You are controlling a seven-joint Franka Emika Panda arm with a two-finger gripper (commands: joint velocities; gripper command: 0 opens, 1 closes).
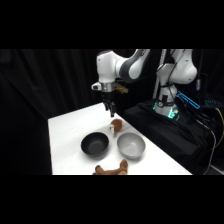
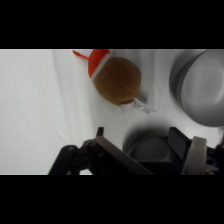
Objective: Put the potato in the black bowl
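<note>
plush toy [image 1: 112, 169]: brown, at the table's near edge, about 6 o'clock of the bowls; well clear of any path, not the target.
black bowl [image 1: 95, 144]: matte, shallow, empty as far as the side view shows; sits at roughly 8 o'clock of the potato, near it.
grey bowl [image 1: 131, 145]: just beside the black one at its 3 o'clock; the wrong dish, and the nearer to the potato, so a short carry could end over it.
potato [image 1: 116, 124]: small orange-brown lump on the white table [image 1: 70, 130], at 12 o'clock between the bowls. Likely light and firm, rounded, apt to roll; best pinched across its widest middle.
red-and-white object [image 2: 97, 59]: touches the potato in the wrist view; may crowd one finger.
gripper [image 1: 109, 109]: above the potato, holding nothing; jaw spread: cannot tell.
</note>
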